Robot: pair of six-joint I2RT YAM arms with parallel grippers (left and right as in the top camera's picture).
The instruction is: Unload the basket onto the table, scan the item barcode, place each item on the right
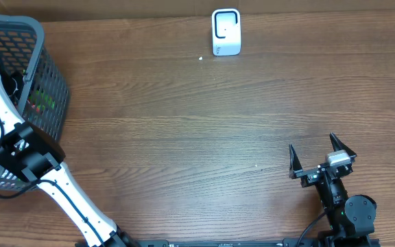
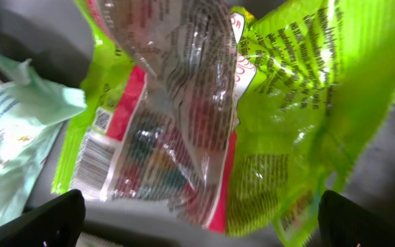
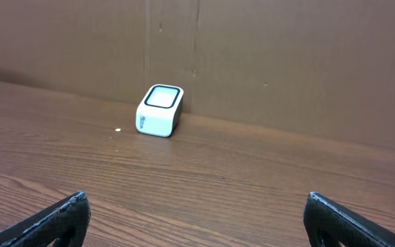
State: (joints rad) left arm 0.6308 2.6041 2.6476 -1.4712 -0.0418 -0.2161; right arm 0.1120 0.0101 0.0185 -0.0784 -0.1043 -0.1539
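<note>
- basket (image 1: 50, 89) far left holds the green snack bag (image 2: 156, 151), left gripper (image 2: 204, 226) spread wide just over it, gripping nothing
- bag looks light, crinkly, slippery, so I'd pinch an edge clear of the barcode (image 2: 91, 161)
- scanner (image 1: 225, 31) back middle, right gripper (image 1: 321, 161) gaping, empty

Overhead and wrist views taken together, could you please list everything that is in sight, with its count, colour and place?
table: one, brown wood, under everything
basket: one, dark grey mesh, at the table's left end
scanner: one, white with a dark-rimmed window, at the middle of the far edge
cardboard wall: one, brown, right behind the scanner
clear-fronted bag: one, red and green trim, barcode showing, in the basket
pale packet: one, mint and white, to its left
left gripper: one, black, open, in the basket above the bags
right gripper: one, black, open, over the table's near right
</note>
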